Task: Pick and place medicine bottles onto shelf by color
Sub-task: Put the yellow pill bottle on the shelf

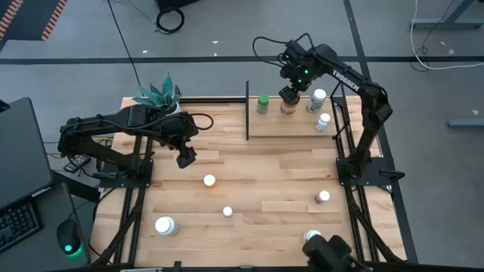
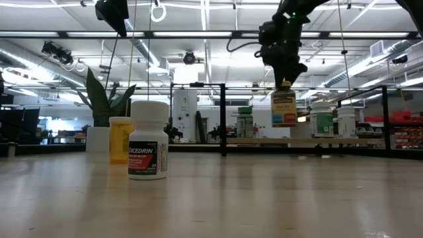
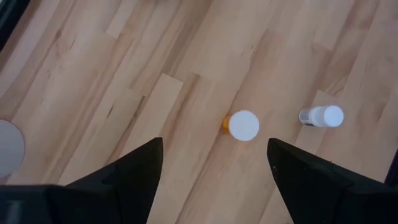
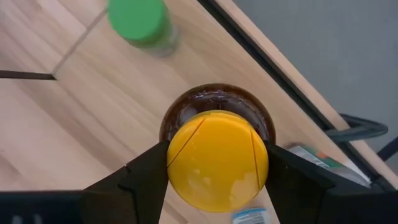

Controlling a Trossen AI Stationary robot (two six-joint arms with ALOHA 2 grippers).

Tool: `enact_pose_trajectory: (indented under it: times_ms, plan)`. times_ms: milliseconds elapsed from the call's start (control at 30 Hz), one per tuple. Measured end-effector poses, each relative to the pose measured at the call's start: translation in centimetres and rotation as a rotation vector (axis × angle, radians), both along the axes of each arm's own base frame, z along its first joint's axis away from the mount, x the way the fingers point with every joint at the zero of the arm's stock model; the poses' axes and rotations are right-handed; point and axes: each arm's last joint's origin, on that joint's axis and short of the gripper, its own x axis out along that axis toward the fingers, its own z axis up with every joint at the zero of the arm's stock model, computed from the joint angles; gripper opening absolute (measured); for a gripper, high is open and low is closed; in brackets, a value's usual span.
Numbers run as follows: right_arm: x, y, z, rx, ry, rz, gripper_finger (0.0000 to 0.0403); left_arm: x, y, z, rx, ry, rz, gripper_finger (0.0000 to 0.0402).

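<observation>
Right gripper (image 4: 217, 168) clamped on yellow-capped amber bottle (image 4: 216, 158), held above shelf (image 1: 291, 125) beside green-capped bottle (image 4: 138, 20). Left gripper (image 3: 214, 171) apart, hovering over desk (image 1: 257, 189). Risk: early release topples bottle into neighbour.

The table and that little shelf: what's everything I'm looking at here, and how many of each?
Amber bottle: one, yellow cap, held above the shelf by the right gripper.
Green-capped bottle: one, on the shelf.
White bottles on the shelf: two, right end.
Bottles on the table: five; white-capped, one pinkish.
Potted plant: one, teal, far left corner.
Left gripper: open, over the table.
Right gripper: shut on the amber bottle's cap.
</observation>
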Motion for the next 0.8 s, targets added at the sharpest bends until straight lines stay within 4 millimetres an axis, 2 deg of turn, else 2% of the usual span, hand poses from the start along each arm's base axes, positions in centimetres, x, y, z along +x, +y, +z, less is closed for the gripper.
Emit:
enact_pose_trajectory:
  times_ms: [300,800]
  plan:
    - [-1.7,-1.8,-3.1,0.064,0.011,-0.033,0.024,0.0,0.0,0.0,-0.018,-0.004,0.037,0.0293]
    - [-3.4,-3.7,-3.2,0.02,-0.017,-0.078,0.0241,0.2,0.0,0.0,-0.016,-0.024,0.041,0.0293]
